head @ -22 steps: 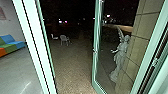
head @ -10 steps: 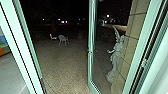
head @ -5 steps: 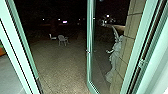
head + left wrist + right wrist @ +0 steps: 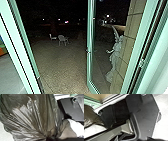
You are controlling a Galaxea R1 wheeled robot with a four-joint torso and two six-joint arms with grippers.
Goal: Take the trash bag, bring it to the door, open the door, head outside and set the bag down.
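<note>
In the head view, the green-framed glass door [image 4: 90, 50] stands open onto the dark yard, its leaf swung outward at the right of the opening. The black trash bag [image 4: 31, 112] looms large in the left wrist view. Its plastic draws together into tight folds at my left gripper [image 4: 50, 137], which is shut on it. Part of the same bag [image 4: 89, 117] also appears in the right wrist view, beside the robot's dark body.
Door frame posts [image 4: 25, 50] rise on both sides of the doorway. A pale winged statue [image 4: 115, 56] stands by the tiled wall [image 4: 125, 47] at the right. Farther out on the paved ground [image 4: 62, 67] are white chairs [image 4: 62, 39].
The head camera has moved closer into the doorway, so the frame's left post has slid toward the picture's left. Over the last half second the view has hardly shifted.
</note>
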